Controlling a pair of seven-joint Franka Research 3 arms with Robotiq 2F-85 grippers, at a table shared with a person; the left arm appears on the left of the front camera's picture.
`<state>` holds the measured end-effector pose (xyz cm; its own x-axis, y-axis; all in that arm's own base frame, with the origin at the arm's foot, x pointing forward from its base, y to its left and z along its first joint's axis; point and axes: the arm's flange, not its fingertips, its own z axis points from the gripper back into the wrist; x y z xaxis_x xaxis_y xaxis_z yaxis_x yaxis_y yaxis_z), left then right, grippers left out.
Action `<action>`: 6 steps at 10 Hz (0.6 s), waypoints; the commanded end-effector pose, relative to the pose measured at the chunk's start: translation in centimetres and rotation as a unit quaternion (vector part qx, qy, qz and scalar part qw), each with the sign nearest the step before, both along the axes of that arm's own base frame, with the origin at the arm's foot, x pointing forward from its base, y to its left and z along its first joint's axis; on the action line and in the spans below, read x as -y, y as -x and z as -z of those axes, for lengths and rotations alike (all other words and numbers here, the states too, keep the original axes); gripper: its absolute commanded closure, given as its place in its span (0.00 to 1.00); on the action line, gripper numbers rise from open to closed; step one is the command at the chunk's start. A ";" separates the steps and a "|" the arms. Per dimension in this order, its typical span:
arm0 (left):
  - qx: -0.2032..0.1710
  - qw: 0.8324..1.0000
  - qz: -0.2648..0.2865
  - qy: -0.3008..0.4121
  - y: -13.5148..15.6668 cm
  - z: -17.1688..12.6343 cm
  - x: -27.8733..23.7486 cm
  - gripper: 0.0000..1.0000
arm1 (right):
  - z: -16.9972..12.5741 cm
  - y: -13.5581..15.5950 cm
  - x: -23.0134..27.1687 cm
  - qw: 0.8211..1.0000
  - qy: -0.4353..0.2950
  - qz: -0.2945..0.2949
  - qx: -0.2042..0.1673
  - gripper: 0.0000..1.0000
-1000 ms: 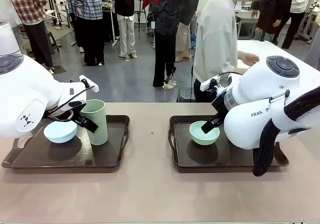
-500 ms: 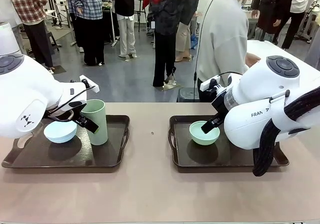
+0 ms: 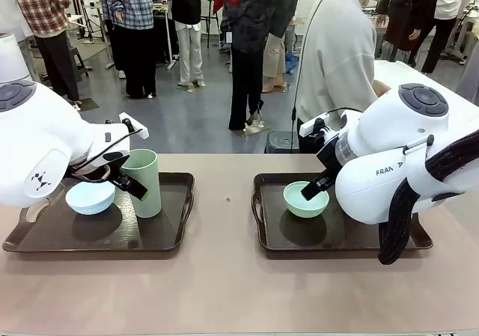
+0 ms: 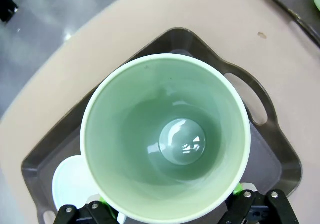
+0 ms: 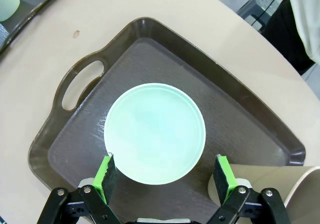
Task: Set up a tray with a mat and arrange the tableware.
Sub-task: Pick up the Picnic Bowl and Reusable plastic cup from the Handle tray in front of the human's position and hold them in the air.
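Observation:
On the left tray (image 3: pixel 172 235), a pale green cup (image 3: pixel 142 180) stands upright beside a pale blue bowl (image 3: pixel 90 197). My left gripper (image 3: pixel 141 190) is open, its fingers straddling the cup. The left wrist view looks down into the cup (image 4: pixel 165 139), with the fingertips (image 4: pixel 80 211) low at either side and the bowl (image 4: pixel 72 184) beside it. A mint green bowl (image 3: pixel 305 199) sits on the mat (image 5: pixel 240 119) in the right tray (image 3: pixel 269 239). My right gripper (image 5: pixel 164 176) is open, its green pads (image 5: pixel 106 176) flanking the bowl (image 5: pixel 155 133). A tan cup (image 5: pixel 280 189) stands close by.
A person (image 3: pixel 337 59) stands at the far side behind the right tray, beside a white table. Bare tabletop (image 3: pixel 224 201) separates the two trays. Tray handles (image 5: pixel 82 84) face the middle gap. More people stand farther back in the room.
The person at the far side has leaned a little to the right. Both arms, the bowls and the cup have stayed still.

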<state>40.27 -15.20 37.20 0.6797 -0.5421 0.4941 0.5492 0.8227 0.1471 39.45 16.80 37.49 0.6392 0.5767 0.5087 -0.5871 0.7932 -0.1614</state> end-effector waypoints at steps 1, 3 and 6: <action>0.000 1.000 -0.002 0.001 0.0 0.0 -0.1 0.00 | 0.0 0.0 0.0 1.000 -0.001 0.001 0.000 0.00; 0.016 0.999 0.044 -0.002 2.8 -1.7 -0.8 0.00 | 0.0 0.0 0.0 1.000 0.000 0.000 0.000 0.00; 0.014 0.997 0.019 -0.072 9.9 -6.7 -3.4 0.00 | -5.5 5.3 -0.7 0.999 0.015 0.050 -0.009 0.00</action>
<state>38.00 -15.10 43.84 0.6123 -0.6316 0.4756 0.5956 0.7641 0.2480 37.66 17.71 41.36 0.6661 0.5473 0.5067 -0.5516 0.8188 -0.1593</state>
